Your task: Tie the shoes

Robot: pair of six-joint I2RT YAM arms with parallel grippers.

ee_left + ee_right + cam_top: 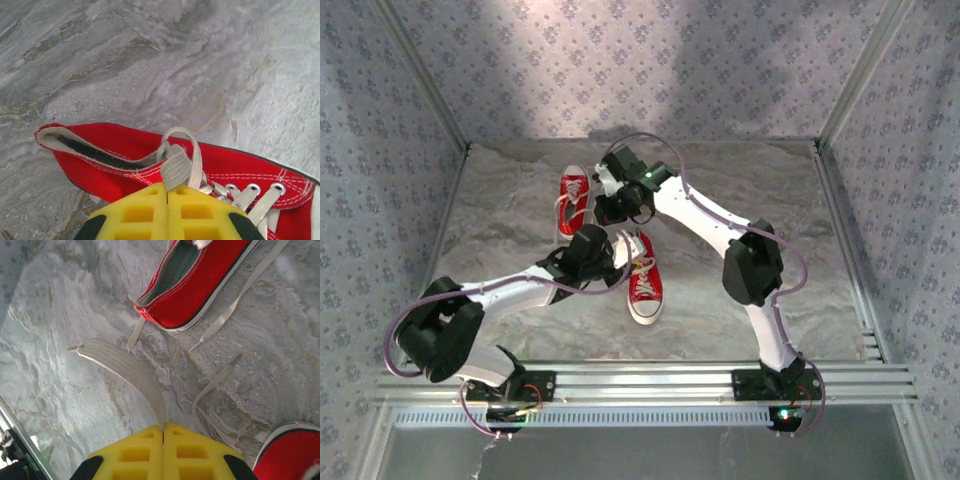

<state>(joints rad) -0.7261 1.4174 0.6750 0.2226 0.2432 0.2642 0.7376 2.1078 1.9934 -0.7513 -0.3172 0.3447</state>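
Tabletop, grey marbled, under both arms. Nearer red canvas sneaker with white sole sits right below left gripper, long axis crosswise to fingers: heel opening to their left, eyelets to their right. Farther red canvas sneaker lies ahead of right gripper, laces loose. Left fingers pressed together on white lace loop at tongue. Right fingers pressed together on flat white lace strip, trailing ahead-left; owner shoe unclear. Left arm nearer knot; likely next: draw ends apart
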